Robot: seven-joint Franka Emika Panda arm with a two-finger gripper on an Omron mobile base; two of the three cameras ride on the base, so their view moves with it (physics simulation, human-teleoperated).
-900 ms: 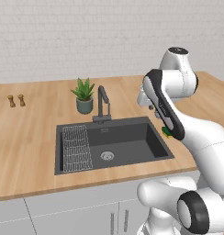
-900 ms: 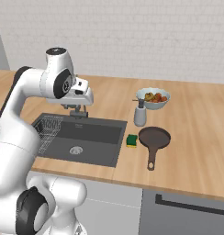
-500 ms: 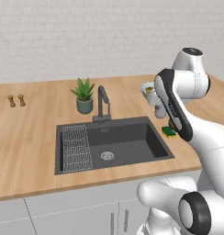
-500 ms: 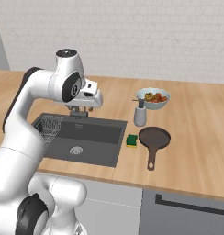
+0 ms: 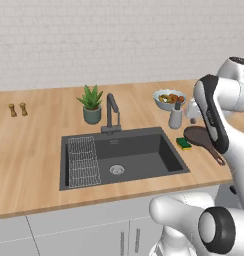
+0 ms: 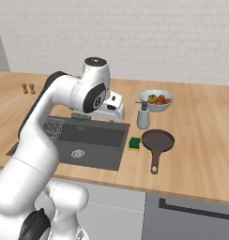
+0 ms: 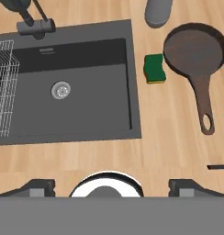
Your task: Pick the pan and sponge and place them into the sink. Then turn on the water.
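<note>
The dark pan (image 7: 195, 48) lies on the wooden counter right of the sink (image 7: 86, 110), its handle pointing toward the counter's front edge. The sponge (image 7: 154, 69), green side up, sits between the pan and the sink's rim. In the base views the pan (image 6: 158, 139) (image 5: 199, 137) and the sponge (image 6: 134, 143) (image 5: 183, 143) lie side by side. My gripper (image 7: 112, 187) hangs high above the counter's front edge, open and holding nothing. The hand (image 6: 112, 106) hovers over the sink's right side. No water runs from the tap (image 5: 112, 112).
A pale bowl of food (image 6: 156, 100) and a grey bottle (image 6: 143, 117) stand behind the pan. A wire rack (image 5: 84, 160) fills the sink's left part, with the drain (image 7: 61, 90) beside it. A potted plant (image 5: 91, 104) and two small shakers (image 5: 17, 109) stand further left.
The arm has swung to the right, from over the tap toward the pan's side of the sink. The jaws have spread wider.
</note>
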